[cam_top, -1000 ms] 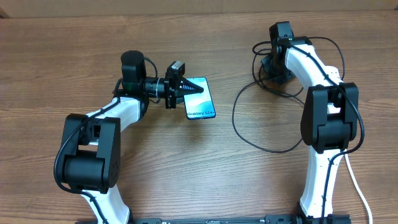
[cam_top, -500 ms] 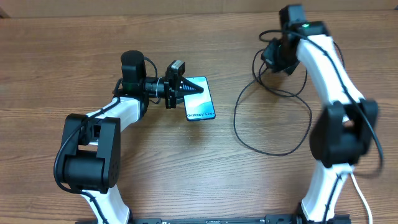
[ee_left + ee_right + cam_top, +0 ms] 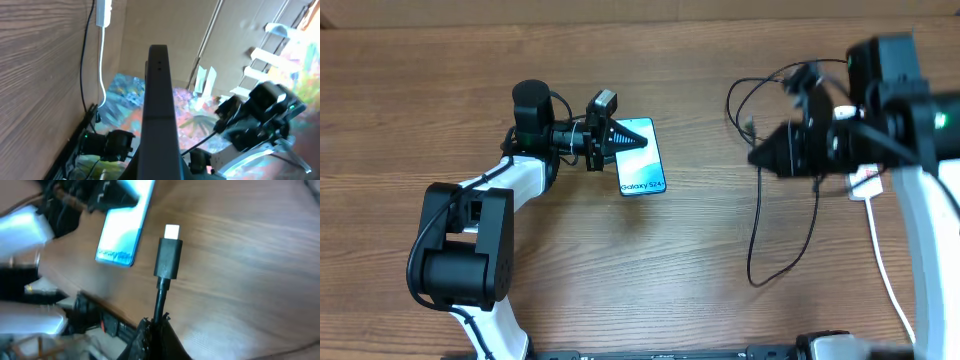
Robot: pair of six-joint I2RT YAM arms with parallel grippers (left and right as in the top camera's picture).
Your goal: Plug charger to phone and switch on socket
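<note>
Closed fingers [image 3: 150,339] of the right gripper [image 3: 758,157] pinch the charger [image 3: 169,257] just behind its connector. The connector sticks out toward the table's far edge, well to the right of the phone. The black cable loops over the table [image 3: 620,280], also right of the phone. The left gripper [image 3: 640,140] is closed too, its tips over the phone's far end; whether they touch is unclear. The socket [image 3: 865,182] lies far right of the phone, partly under the right arm.

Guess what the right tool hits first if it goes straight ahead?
The right tool, charger tip leading, would likely reach bare table first.
</note>
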